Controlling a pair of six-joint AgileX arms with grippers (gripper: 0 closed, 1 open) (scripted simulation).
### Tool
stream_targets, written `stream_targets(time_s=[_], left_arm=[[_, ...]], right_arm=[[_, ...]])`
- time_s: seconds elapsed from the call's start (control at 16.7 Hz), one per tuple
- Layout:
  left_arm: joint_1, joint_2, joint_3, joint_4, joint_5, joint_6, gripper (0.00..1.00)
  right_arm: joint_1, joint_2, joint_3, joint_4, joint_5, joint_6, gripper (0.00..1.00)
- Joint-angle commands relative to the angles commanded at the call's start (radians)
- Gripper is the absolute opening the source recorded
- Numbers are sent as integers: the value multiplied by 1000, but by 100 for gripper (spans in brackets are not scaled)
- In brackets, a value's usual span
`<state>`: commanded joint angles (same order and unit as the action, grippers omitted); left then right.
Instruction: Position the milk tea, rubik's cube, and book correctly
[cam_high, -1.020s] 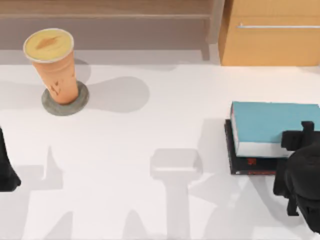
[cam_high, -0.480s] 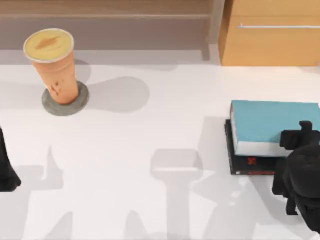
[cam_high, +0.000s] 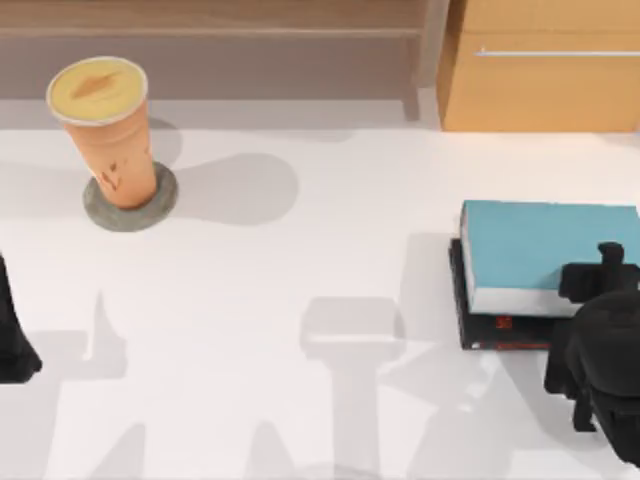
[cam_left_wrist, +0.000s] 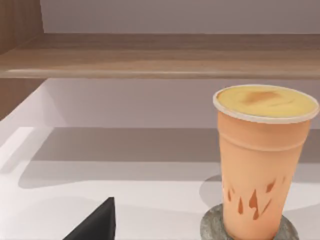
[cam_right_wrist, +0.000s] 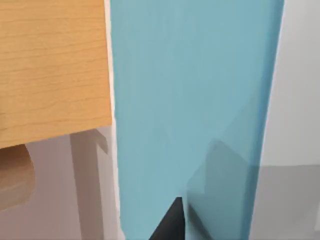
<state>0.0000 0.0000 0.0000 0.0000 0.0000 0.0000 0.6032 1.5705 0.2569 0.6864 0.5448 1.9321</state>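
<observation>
The milk tea (cam_high: 104, 125) stands upright on a flat grey disc (cam_high: 130, 205) at the back left; the same tan cup (cam_left_wrist: 260, 160) rises close by in the left wrist view. On the right the teal-blue book (cam_high: 545, 250) lies on a thin black book (cam_high: 500, 330). My right gripper (cam_high: 600, 272) holds the teal book's near right corner, and the teal cover (cam_right_wrist: 195, 110) sits directly beneath it. My left gripper (cam_high: 12, 345) is parked at the table's left edge. The rubik's cube is out of view.
A wooden cabinet (cam_high: 545, 65) with a metal handle stands at the back right. A low wooden shelf (cam_high: 220, 30) runs along the back behind the cup. White tabletop (cam_high: 320, 250) stretches between the cup and the books.
My right arm has edged very slightly left over the books. The cup, the disc and the left arm have not moved.
</observation>
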Motion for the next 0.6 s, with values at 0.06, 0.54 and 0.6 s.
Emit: stream_targets(time_s=[0.06, 0.54, 0.6], left_arm=[[0, 0, 0, 0, 0, 0, 100], [0, 0, 0, 0, 0, 0, 100], [0, 0, 0, 0, 0, 0, 100]], right_arm=[[0, 0, 0, 0, 0, 0, 75], [0, 0, 0, 0, 0, 0, 100], [0, 0, 0, 0, 0, 0, 100]])
